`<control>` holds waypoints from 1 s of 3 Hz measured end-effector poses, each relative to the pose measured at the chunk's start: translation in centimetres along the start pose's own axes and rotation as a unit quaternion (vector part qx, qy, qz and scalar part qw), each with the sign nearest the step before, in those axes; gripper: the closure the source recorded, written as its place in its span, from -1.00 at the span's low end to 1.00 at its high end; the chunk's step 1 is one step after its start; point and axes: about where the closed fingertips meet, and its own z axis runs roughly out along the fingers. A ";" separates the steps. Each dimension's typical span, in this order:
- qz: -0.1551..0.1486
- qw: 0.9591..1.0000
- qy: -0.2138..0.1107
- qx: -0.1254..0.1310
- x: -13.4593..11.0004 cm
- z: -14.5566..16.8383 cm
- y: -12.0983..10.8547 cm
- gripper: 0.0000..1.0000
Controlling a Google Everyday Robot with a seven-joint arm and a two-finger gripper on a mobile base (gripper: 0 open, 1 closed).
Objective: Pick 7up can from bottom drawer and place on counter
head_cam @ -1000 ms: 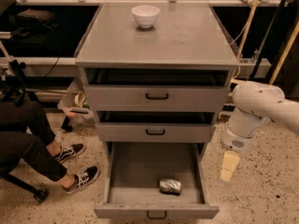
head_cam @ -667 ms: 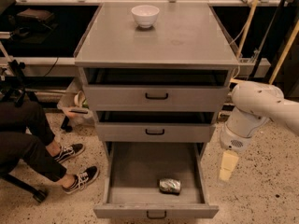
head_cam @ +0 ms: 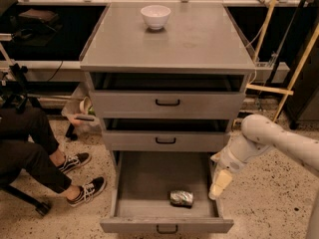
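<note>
The 7up can (head_cam: 181, 198), silvery-green and dented, lies on its side on the floor of the bottom drawer (head_cam: 149, 183), near the front right. The bottom drawer is pulled fully out. The counter (head_cam: 199, 41) is the grey top of the cabinet. My gripper (head_cam: 220, 184) hangs from the white arm at the drawer's right rim, to the right of the can and a little above it, apart from it and holding nothing.
A white bowl (head_cam: 155, 16) stands at the back of the counter. The two upper drawers (head_cam: 167, 102) are slightly open. A seated person's legs and sneakers (head_cam: 79, 176) are to the left on the speckled floor. Yellow poles (head_cam: 299, 68) stand at the right.
The arm and gripper have shifted slightly left, toward the drawer's right rim. The can and drawers have not moved.
</note>
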 end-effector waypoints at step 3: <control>0.016 0.997 -0.074 -0.024 -1.6 8.9 -4.3 -1.00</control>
